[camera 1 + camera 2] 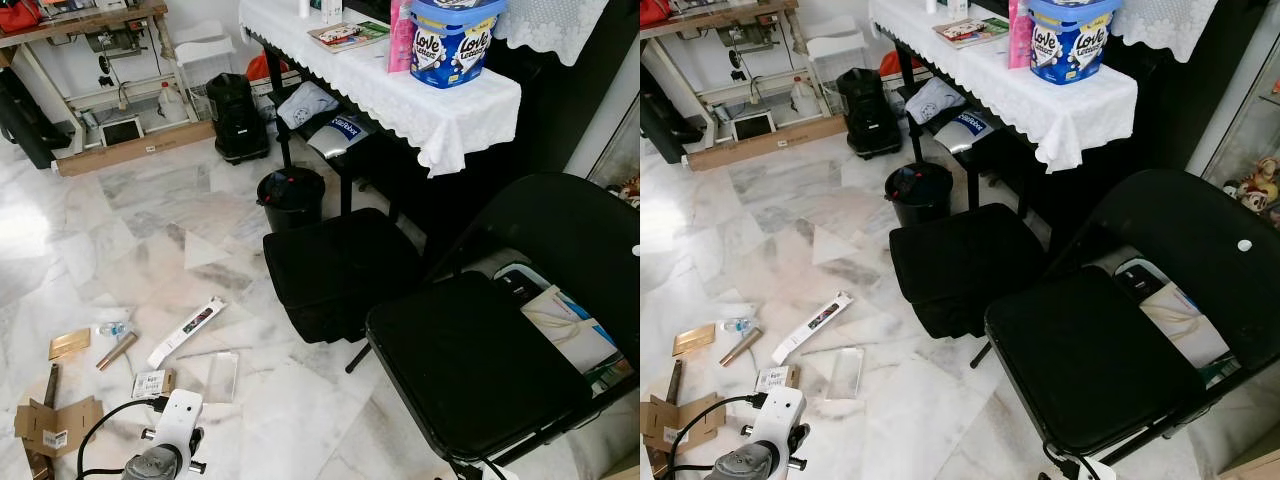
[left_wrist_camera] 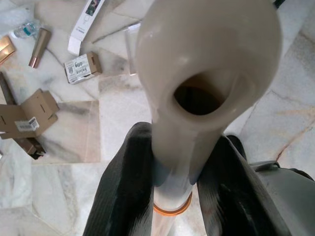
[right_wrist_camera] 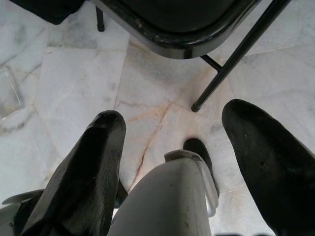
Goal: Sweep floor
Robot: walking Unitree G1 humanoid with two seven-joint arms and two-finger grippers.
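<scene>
My left gripper point(image 2: 174, 162) is shut on a beige handle point(image 2: 206, 73) with a hanging hole in its wide end, held above the marble floor. Litter lies on the floor ahead on the left: a long white box point(image 1: 187, 331), a small printed box point(image 1: 152, 383), a clear plastic sheet point(image 1: 222, 375), a bronze tube point(image 1: 117, 351), a gold card point(image 1: 69, 343) and torn cardboard point(image 1: 55, 425). My left arm point(image 1: 165, 445) shows at the bottom edge beside them. My right gripper point(image 3: 172, 128) hangs low by a chair leg point(image 3: 231, 64), open and empty.
A black folding chair point(image 1: 480, 360) stands close on the right, with a black padded stool point(image 1: 340, 270) and a black bin point(image 1: 292, 197) behind it. A table with a white lace cloth point(image 1: 400, 90) runs along the right. Open marble floor point(image 1: 120, 230) stretches to the left.
</scene>
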